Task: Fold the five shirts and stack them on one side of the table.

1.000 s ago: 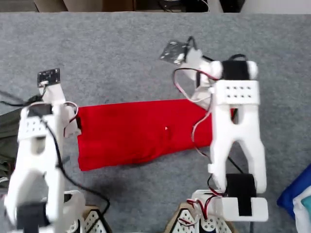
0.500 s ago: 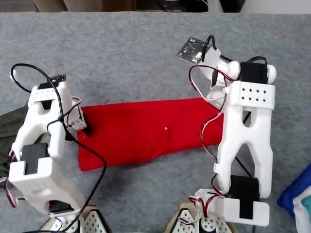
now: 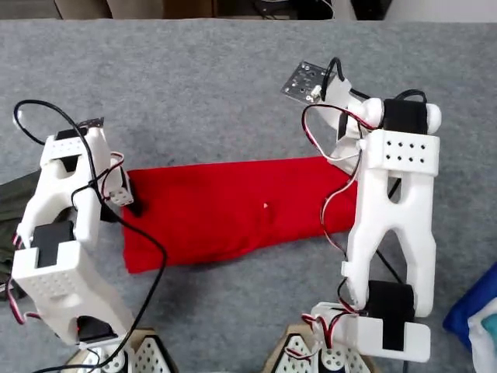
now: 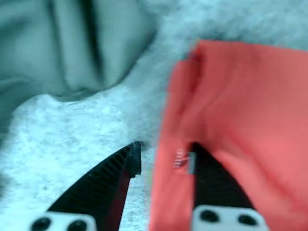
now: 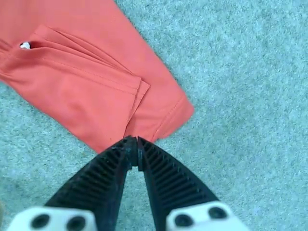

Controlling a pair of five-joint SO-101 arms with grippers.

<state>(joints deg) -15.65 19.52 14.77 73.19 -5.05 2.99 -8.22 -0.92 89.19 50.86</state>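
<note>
A red shirt (image 3: 233,210), folded into a long strip, lies flat across the middle of the grey table (image 3: 194,85). At its left end sits my left gripper (image 3: 128,202), open. In the left wrist view this gripper (image 4: 163,154) straddles the red shirt's (image 4: 240,120) edge, one finger over the cloth and the other over the bare table. My right arm (image 3: 392,148) stands over the strip's right end. In the right wrist view my right gripper (image 5: 134,142) is shut, its tips right at the hem of the red shirt's (image 5: 77,72) corner, with no cloth seen between them.
A dark green garment (image 3: 15,202) lies at the table's left edge, close beside the left gripper, and it appears again as the green garment (image 4: 72,43) in the left wrist view. Blue cloth (image 3: 475,311) sits at the lower right edge.
The left arm has drawn back and lowered toward the shirt's left edge. The right arm shifted a little to the right. The red shirt has stayed in place.
</note>
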